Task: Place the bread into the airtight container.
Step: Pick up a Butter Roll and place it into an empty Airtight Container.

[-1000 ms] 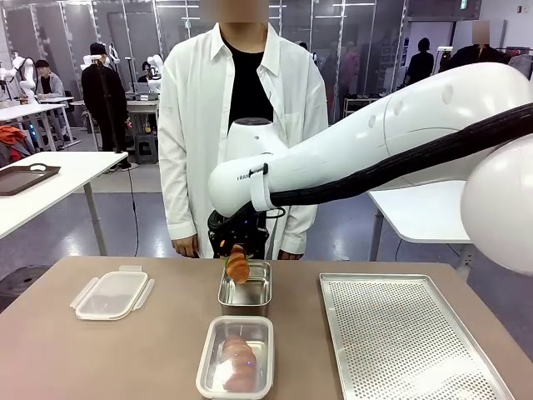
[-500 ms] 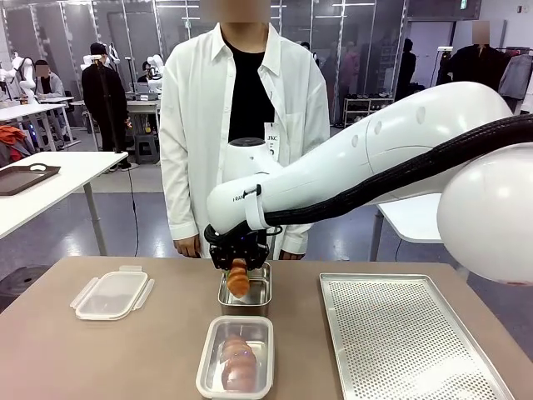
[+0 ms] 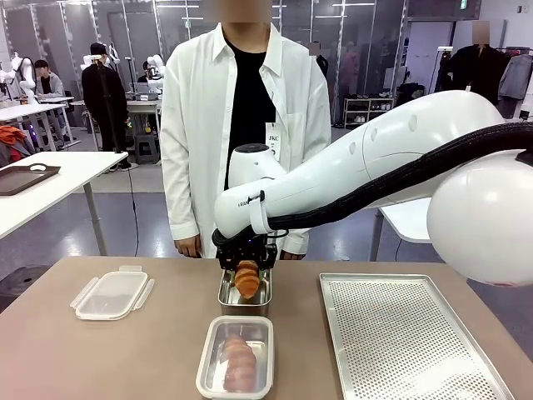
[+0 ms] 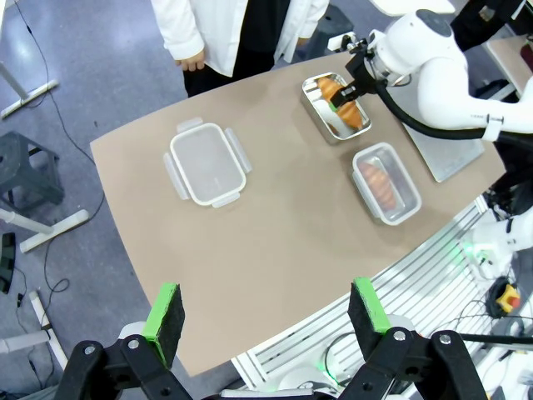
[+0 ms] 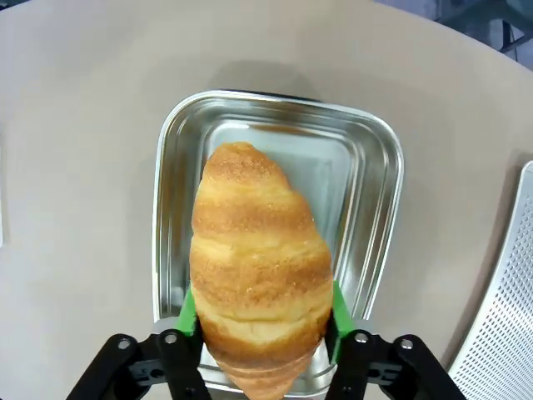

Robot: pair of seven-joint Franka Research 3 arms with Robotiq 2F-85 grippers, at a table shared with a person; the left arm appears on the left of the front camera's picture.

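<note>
**Bread over the steel container, pincer pads at its sides**

The brown bench [image 3: 125, 350] carries a perforated metal tray [image 3: 400, 342] on the robot's right. A person in a white shirt [image 3: 241, 125] stands at its far edge. The right arm [image 3: 375, 167] reaches across the middle. A clear lid [image 3: 112, 293] lies on the robot's left, well apart from the rest. Near the front edge sits a clear container [image 3: 236, 357] with a pastry inside. Just behind it stands the open steel container [image 5: 366, 183].

The right pincer [image 5: 262, 321] has its green pads against both sides of the bread [image 5: 260, 267], which hangs above the steel container; whether the grip has loosened cannot be told. The left pincer [image 4: 266, 312] hangs high above the bench, jaws wide apart, holding nothing.
</note>
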